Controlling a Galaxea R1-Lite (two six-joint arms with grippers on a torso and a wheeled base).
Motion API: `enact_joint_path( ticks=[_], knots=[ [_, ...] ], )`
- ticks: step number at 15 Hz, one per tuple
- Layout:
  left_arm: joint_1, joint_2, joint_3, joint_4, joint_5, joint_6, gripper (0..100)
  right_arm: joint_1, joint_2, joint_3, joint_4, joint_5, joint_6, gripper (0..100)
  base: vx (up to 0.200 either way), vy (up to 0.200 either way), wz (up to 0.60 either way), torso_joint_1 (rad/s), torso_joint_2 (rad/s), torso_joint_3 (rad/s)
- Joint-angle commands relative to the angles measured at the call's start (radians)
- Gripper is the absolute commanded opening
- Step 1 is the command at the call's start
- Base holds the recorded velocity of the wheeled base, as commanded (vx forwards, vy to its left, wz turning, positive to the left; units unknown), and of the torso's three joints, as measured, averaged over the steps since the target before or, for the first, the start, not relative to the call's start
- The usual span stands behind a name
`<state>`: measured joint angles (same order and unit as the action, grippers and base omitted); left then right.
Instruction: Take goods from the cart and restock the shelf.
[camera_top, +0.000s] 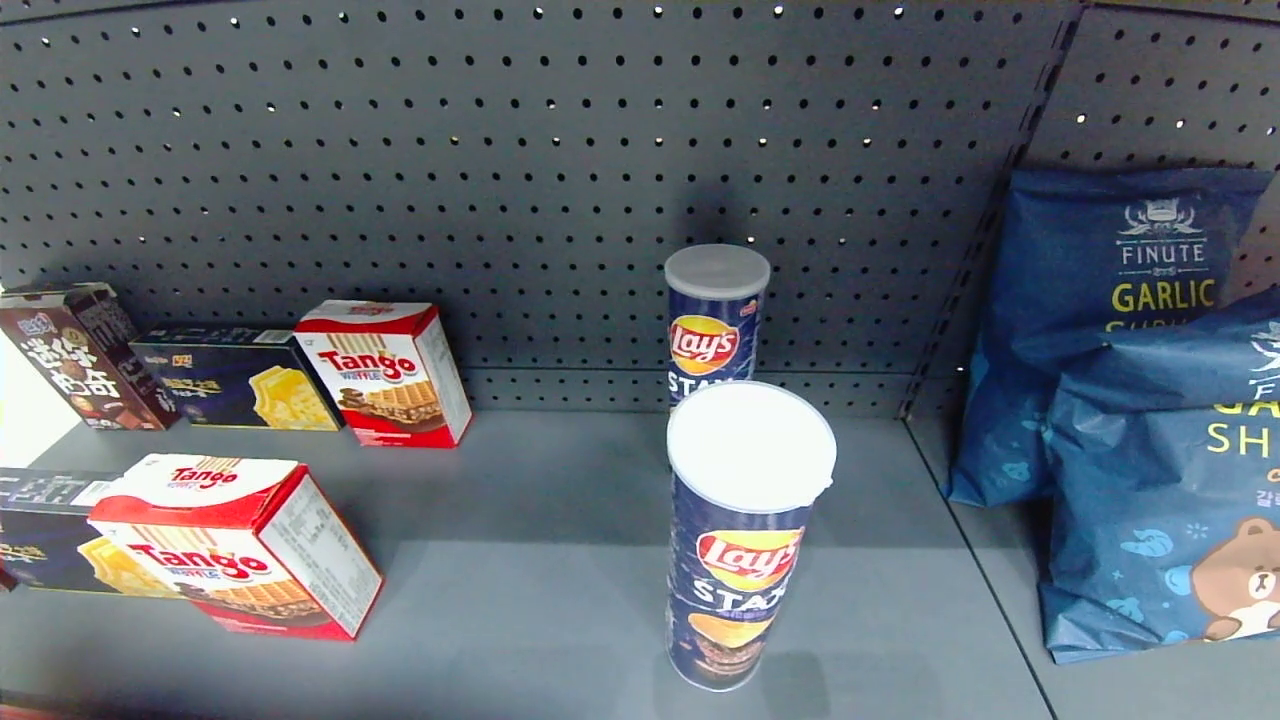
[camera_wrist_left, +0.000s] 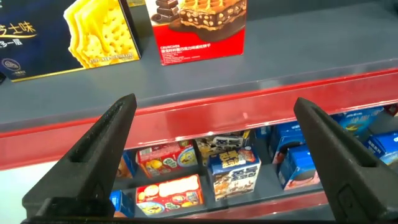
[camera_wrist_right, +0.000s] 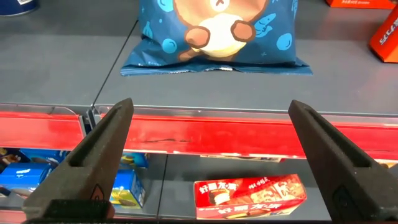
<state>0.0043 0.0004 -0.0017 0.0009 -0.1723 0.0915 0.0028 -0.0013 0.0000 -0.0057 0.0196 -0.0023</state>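
Head view, looking down on a grey shelf (camera_top: 540, 520) with a pegboard back. Just right of centre, two tall dark blue chip cans stand upright, one behind the other. The front chip can (camera_top: 745, 560) is near the lower edge of the frame, and the rear chip can (camera_top: 715, 320) is by the pegboard.

At lower left lies a red-and-white wafer box (camera_top: 240, 545). A second wafer box (camera_top: 385, 370) sits further back, with a dark blue cracker box (camera_top: 235, 380) just beside it. At the right edge, a bear-print bag (camera_top: 1170, 480) leans in front of another blue bag (camera_top: 1090, 320).

My left hand (camera_wrist_left: 214, 99) is spread wide and holds nothing. It hangs before the shelf's red edge strip (camera_wrist_left: 249, 115), with small cartons (camera_wrist_left: 233, 174) on the level below. My right hand (camera_wrist_right: 210, 102) is equally wide open and empty — it faces the bear-print bag across the same red strip.
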Motion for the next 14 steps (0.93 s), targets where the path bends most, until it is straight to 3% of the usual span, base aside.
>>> enact_joint_path(
  ticks=[1, 4, 6, 14],
  knots=[
    [-0.001, 0.0, 0.0, -0.001, -0.001, 0.004, 100, 0.0, 0.001, 0.0, 0.0, 0.002, -0.001, 100, 0.0, 0.0, 0.0, 0.0, 0.0, 0.0],
    [-0.001, 0.0, 0.0, -0.001, 0.001, 0.002, 100, 0.0, 0.001, 0.0, 0.0, 0.002, 0.001, 100, 0.0, 0.0, 0.0, 0.0, 0.0, 0.0],
    [-0.001, 0.0, 0.0, -0.001, 0.001, 0.001, 100, 0.0, 0.001, 0.0, 0.0, 0.002, 0.001, 100, -0.2, 0.0, 0.0, 0.002, 0.0, 0.0],
    [-0.001, 0.0, 0.0, -0.001, 0.001, 0.001, 100, 0.0, 0.001, 0.0, 0.0, 0.005, -0.001, 100, 0.0, 0.0, 0.0, 0.0, 0.0, 0.0]
  ],
)
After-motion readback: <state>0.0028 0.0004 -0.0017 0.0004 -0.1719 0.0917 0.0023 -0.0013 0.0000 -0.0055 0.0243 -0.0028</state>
